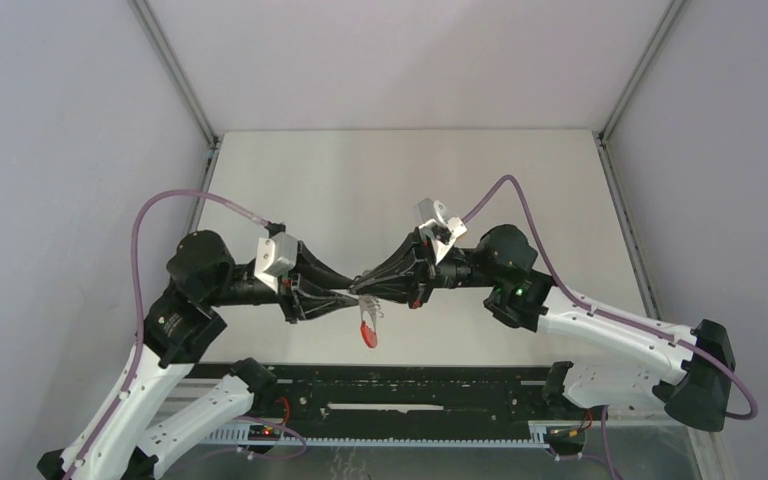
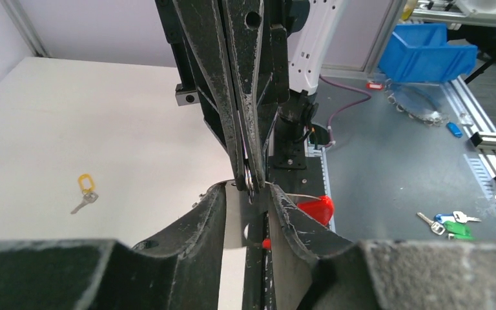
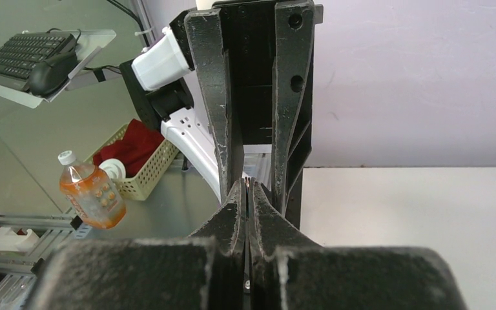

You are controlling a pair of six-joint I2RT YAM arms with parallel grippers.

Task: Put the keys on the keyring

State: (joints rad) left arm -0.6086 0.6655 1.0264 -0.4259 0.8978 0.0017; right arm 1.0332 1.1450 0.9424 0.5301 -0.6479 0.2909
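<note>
My two grippers meet tip to tip above the table's near middle. The right gripper point(image 1: 368, 290) is shut on a silver wire ring point(image 2: 250, 179) of the keyring. The keyring's red band point(image 1: 368, 332) hangs below the tips and shows again as the red band point(image 2: 316, 208) behind the right-hand finger in the left wrist view. The left gripper point(image 2: 248, 192) stands open, its jaws apart on either side of the right gripper's tips. A key with a yellow tag point(image 2: 86, 192) lies alone on the white table to the left. In the right wrist view the right gripper point(image 3: 248, 188) is pressed shut on a thin sliver of metal.
A black rail point(image 1: 390, 400) runs along the table's near edge. Beyond the table stand a blue bin point(image 2: 426, 48), spare keys with coloured tags point(image 2: 449, 225), an orange bottle point(image 3: 90, 194) and a basket point(image 3: 139, 168). Grey walls enclose the table.
</note>
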